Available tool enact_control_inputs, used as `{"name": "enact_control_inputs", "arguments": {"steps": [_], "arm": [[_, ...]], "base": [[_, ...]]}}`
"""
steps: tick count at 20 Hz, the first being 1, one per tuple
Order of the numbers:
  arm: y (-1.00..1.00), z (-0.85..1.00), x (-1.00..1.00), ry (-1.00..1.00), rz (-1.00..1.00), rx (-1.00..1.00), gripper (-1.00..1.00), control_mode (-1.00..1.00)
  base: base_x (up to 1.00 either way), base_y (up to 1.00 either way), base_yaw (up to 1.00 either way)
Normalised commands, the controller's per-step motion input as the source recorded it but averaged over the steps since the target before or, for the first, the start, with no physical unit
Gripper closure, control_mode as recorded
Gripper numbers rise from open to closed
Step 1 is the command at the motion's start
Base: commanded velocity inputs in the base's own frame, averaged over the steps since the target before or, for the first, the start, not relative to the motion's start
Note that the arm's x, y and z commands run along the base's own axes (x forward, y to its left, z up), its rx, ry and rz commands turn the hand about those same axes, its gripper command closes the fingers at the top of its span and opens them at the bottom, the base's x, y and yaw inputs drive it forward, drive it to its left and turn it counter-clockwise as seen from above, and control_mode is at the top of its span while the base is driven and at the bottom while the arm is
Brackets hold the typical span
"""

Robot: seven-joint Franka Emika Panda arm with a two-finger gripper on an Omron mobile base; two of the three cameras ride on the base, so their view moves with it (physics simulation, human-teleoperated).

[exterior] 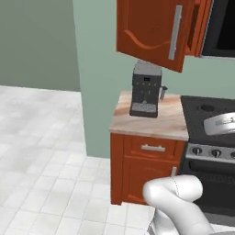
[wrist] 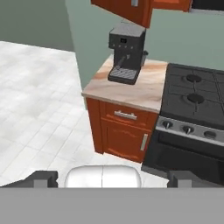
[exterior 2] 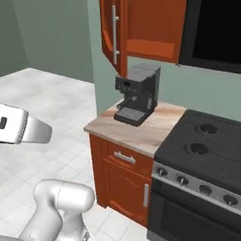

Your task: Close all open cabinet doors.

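An open cabinet door (exterior: 147, 32) of reddish-brown wood hangs swung out from the wall cabinet above the coffee machine, its grey bar handle (exterior: 174, 33) facing me. In the right base view this door (exterior 2: 109, 33) shows almost edge-on. Its lower corner (wrist: 127, 9) sits at the top of the hand view. Right of it is the open inside of the same wall cabinet. My gripper (wrist: 113, 179) is far back from the cabinet, its fingertips (wrist: 43, 178) wide apart and open, holding nothing.
A black coffee machine (exterior: 146, 89) stands on the short marble-patterned counter (exterior: 174, 121) under the open door. A black stove (exterior 2: 207, 146) adjoins on the right, with a black microwave (exterior 2: 214, 30) above it. Below the counter are a drawer (wrist: 126, 116) and a base cabinet. White tiled floor (exterior: 41, 151) spreads to the left.
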Motion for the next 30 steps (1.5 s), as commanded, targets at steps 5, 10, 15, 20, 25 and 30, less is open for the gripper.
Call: {"name": "enact_control_inputs", "arguments": {"steps": [5, 10, 15, 20, 25, 30], "arm": [[0.00, 0.00, 0.00, 0.00, 0.00, 0.00, -1.00, 1.00], [0.00, 0.00, 0.00, 0.00, 0.00, 0.00, -1.00, 1.00], [0.00, 0.00, 0.00, 0.00, 0.00, 0.00, -1.00, 1.00], [0.00, 0.00, 0.00, 0.00, 0.00, 0.00, -1.00, 1.00], [0.00, 0.00, 0.00, 0.00, 0.00, 0.00, -1.00, 1.00], [0.00, 0.00, 0.00, 0.00, 0.00, 0.00, -1.00, 1.00]], "base": [[0.51, 0.03, -0.58], [0.43, 0.00, -0.50], [0.44, 0.05, -0.35], [0.52, 0.13, -0.12], [0.59, 0.02, -0.01], [0.47, 0.00, 0.00]]}}
